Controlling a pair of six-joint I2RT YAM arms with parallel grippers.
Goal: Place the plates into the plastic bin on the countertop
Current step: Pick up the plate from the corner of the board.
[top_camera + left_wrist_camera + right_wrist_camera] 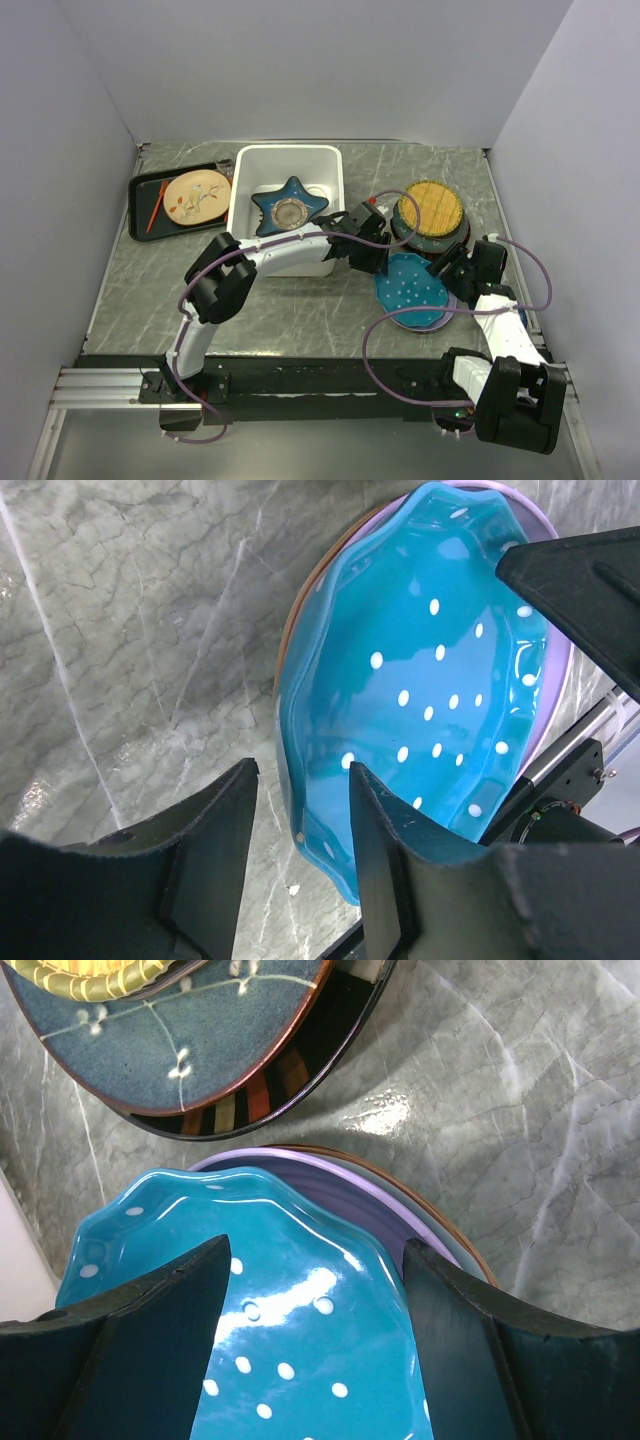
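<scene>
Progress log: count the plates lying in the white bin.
1: the blue star-shaped plate on the floor of the plastic bin. The left arm covers its near edge, so another could hide there.

Looks like a robotics lab dressed as a kitchen counter: boxed in by plain white panels (pixel 300 70), marbled stone surface (pixel 300 315), cabled left arm (pixel 215 285) and right arm (pixel 510 345) bolted by an aluminium rail (pixel 100 392), plates (pixel 430 208) and a plastic bin (pixel 240 200) laid out.

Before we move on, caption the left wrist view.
Left fingers straddle the rim of a teal dotted plate stacked on a lavender plate.
</scene>
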